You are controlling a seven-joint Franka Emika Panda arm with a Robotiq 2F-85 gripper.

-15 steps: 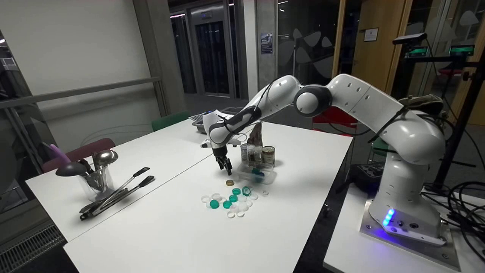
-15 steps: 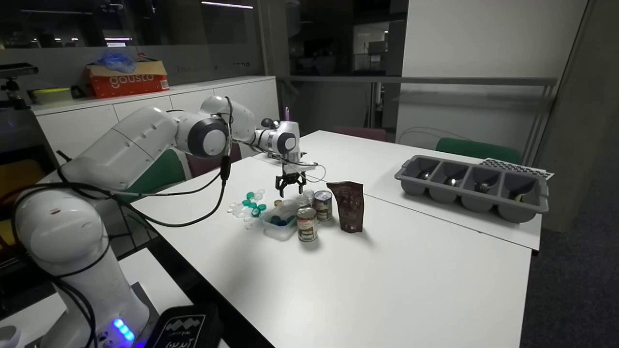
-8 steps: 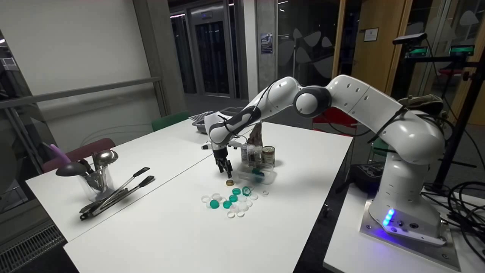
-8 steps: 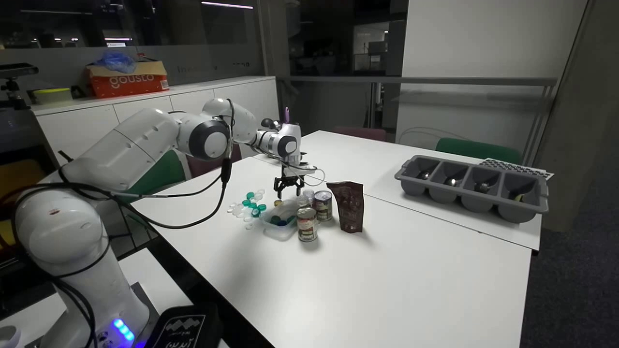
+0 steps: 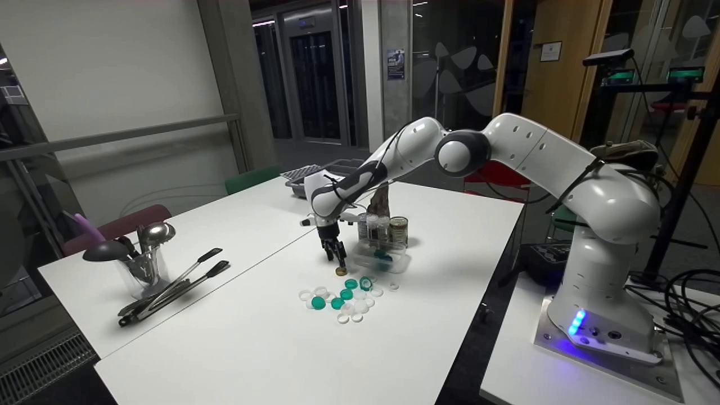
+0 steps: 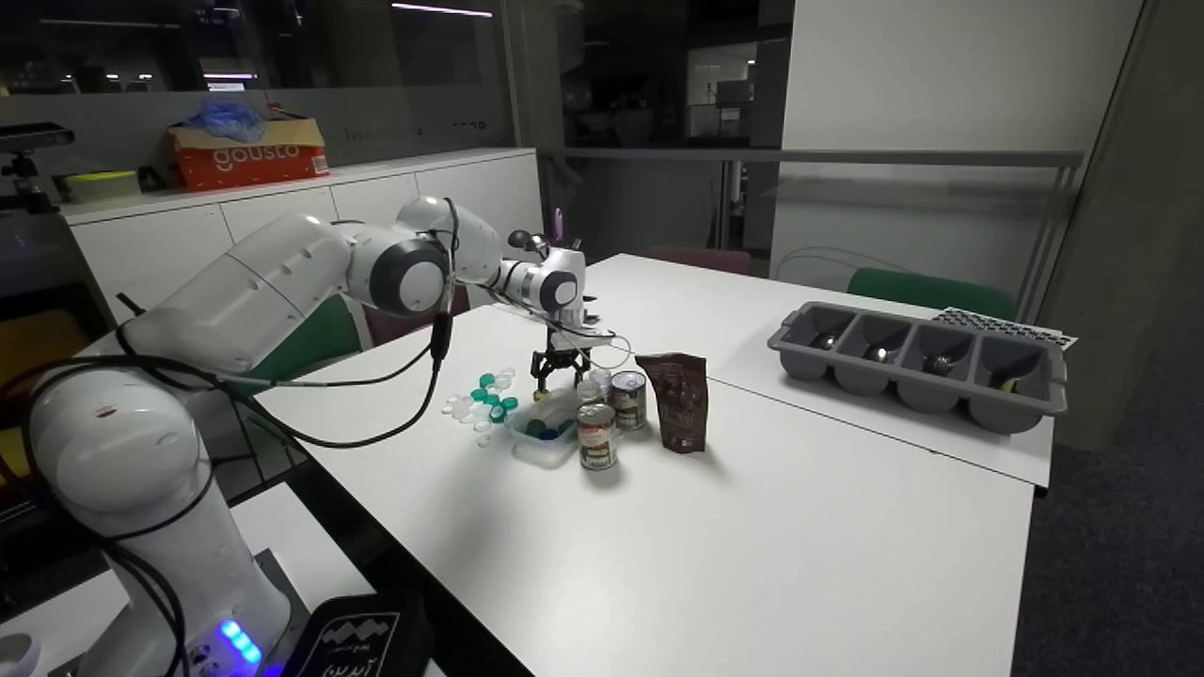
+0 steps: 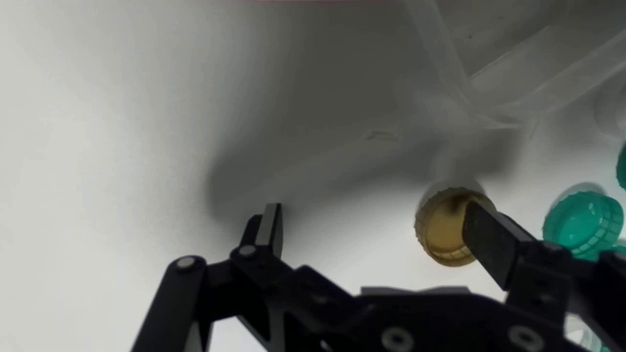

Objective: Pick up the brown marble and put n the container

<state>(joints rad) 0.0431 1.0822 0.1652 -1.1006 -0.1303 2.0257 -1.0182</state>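
In an exterior view, the cap (image 5: 341, 271) by your gripper (image 5: 336, 262) lies left of the container (image 5: 398, 265) and behind the scattered caps (image 5: 346, 294).

White table (image 6: 800, 527); green chair (image 5: 252, 179); white cabinets (image 6: 362, 197)

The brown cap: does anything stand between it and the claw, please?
Nothing visible stands between the claw and the brown cap, but one of the open claw's fingers covers part of the cap in the wrist view; whether it touches is unclear.
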